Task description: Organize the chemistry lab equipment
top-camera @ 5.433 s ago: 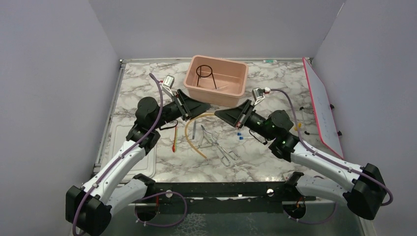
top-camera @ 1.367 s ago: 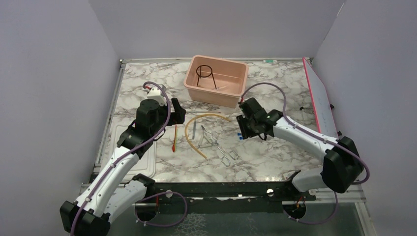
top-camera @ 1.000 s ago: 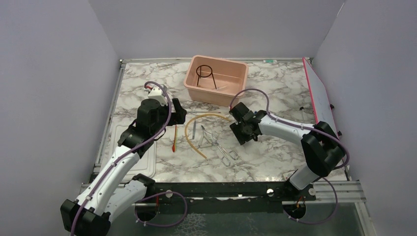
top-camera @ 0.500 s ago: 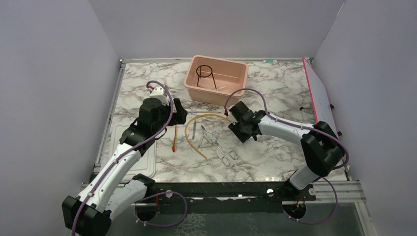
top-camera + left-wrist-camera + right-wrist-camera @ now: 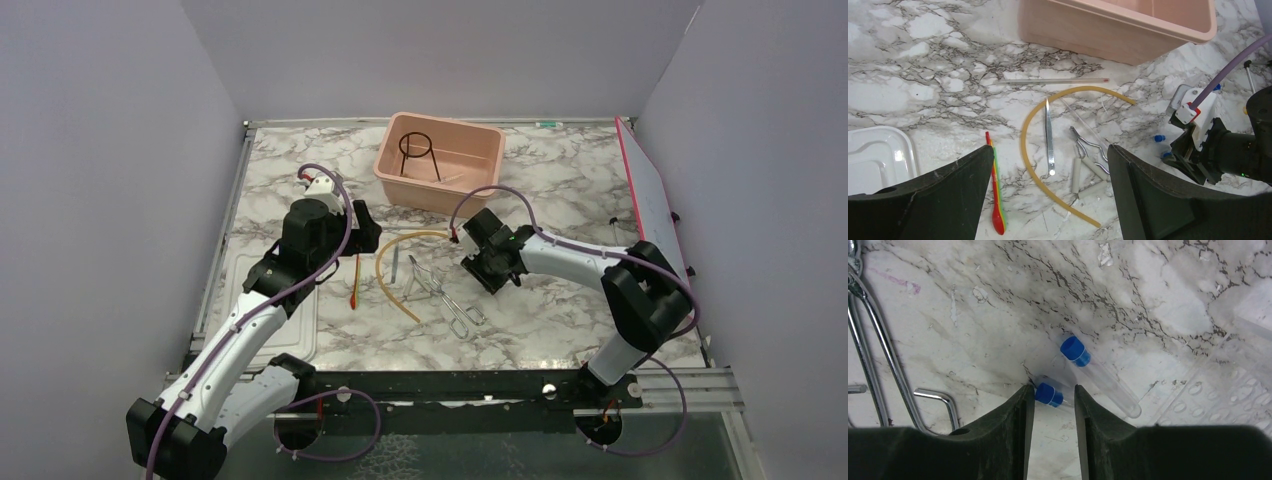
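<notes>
My right gripper (image 5: 487, 270) (image 5: 1052, 390) is low over the marble, open but narrow. A clear test tube with a blue cap (image 5: 1048, 394) lies between its fingers, the cap against the left finger. A second blue-capped tube (image 5: 1075, 351) lies just beyond. My left gripper (image 5: 365, 228) (image 5: 1050, 150) hangs wide open above the curved tan rubber tube (image 5: 1028, 145), the silver spatula (image 5: 1049, 135), the metal tongs (image 5: 1088, 150) and the red-orange rod (image 5: 995, 200). It holds nothing. The black wire ring stand (image 5: 416, 150) stands inside the pink tub (image 5: 440, 190).
The flat white lid (image 5: 265, 300) lies at the left edge beside my left arm. A thin glass rod (image 5: 1053, 80) lies in front of the tub. A white board with a pink edge (image 5: 655, 215) leans against the right wall.
My right arm has moved down onto the blue-capped tubes, and its fingers have opened a little around one of them. The left arm has moved down and sideways, and its gripper has opened.
</notes>
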### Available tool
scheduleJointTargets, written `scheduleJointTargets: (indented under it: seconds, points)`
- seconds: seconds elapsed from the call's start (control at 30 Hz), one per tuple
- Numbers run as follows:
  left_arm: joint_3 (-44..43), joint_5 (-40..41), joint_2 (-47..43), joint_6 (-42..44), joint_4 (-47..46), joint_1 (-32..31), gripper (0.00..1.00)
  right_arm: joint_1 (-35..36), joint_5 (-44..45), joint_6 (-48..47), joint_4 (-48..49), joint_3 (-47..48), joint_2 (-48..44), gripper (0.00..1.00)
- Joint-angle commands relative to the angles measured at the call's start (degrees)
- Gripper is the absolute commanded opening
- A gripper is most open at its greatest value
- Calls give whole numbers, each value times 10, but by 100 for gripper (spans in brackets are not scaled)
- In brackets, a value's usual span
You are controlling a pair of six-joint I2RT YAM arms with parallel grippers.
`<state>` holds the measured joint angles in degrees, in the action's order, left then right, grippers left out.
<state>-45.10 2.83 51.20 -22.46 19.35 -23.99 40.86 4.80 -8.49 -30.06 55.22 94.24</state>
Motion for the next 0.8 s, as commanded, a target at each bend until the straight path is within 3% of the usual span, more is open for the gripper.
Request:
scheduleJointTargets:
  seconds: [0.0,0.23,0.4,0.5,0.63,0.77]
  points:
    - [3,-13,-1,2,-16,4,87,1,-36,-13,-11,2,16,37]
    - [2,-17,0,1,-17,3,87,1,-26,-12,-15,2,12,30]
    - [4,-17,1,1,-17,3,87,1,-14,0,-26,6,6,43]
    - [4,-18,4,0,-17,3,87,1,-51,-5,-56,15,5,49]
    - [0,-24,12,0,-18,3,87,1,-91,-22,-84,26,21,49]
    - [1,-26,15,0,-18,3,87,1,-75,-26,-83,19,28,46]
